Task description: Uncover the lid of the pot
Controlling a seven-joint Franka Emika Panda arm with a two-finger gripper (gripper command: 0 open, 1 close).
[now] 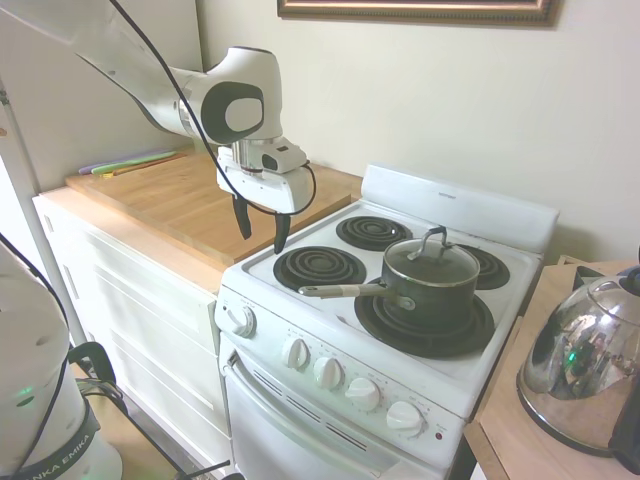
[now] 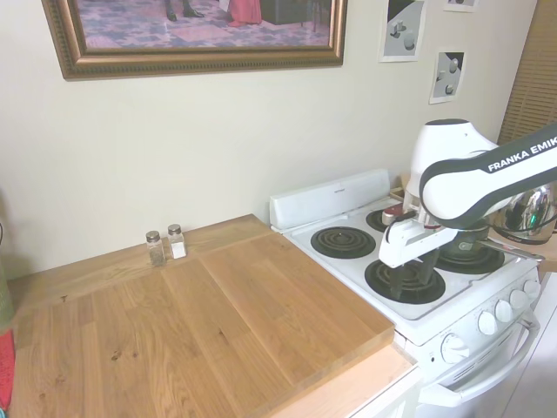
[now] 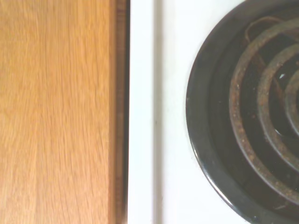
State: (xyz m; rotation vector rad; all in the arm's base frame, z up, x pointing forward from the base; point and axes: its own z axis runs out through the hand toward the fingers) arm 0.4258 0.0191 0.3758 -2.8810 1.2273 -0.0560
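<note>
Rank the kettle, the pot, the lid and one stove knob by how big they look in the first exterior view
1. kettle, though it sits nearest the camera, so its lead over the pot is unsure
2. pot
3. lid, as wide as the pot but flatter
4. stove knob

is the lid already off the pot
No, the lid sits on the pot, and the open gripper hangs well away from it.
</note>
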